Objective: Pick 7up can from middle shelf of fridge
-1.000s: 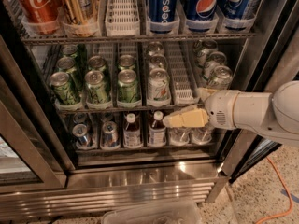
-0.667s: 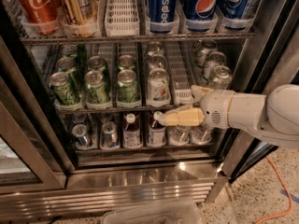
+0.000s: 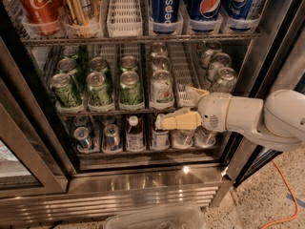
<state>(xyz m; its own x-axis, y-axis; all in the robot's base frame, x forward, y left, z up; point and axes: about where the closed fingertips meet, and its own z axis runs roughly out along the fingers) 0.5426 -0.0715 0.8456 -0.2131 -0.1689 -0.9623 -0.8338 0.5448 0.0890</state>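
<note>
The fridge [image 3: 143, 194] stands with its glass door open. The 7up can [image 3: 162, 87], pale with green lettering, stands at the front of its lane on the middle shelf [image 3: 183, 73], with more pale cans behind it. My gripper [image 3: 172, 105] is open and empty, just right of and slightly below the 7up can, at the shelf's front edge. Its lower finger [image 3: 176, 121] points left under the can's lane and its upper finger [image 3: 194, 93] rises beside the empty lane. It does not touch the can.
Dark green cans [image 3: 100, 87] fill the left lanes and silver cans [image 3: 223, 79] the right lanes. Pepsi cans [image 3: 165, 6] and a Coca-Cola can [image 3: 35, 4] stand above. Small bottles [image 3: 135, 133] are below. A clear plastic tub [image 3: 157, 217] and an orange cable [image 3: 281, 194] lie on the floor.
My gripper and arm have moved left along the front of the middle shelf, bringing the lower finger under the 7up can's lane. The cans have not moved.
</note>
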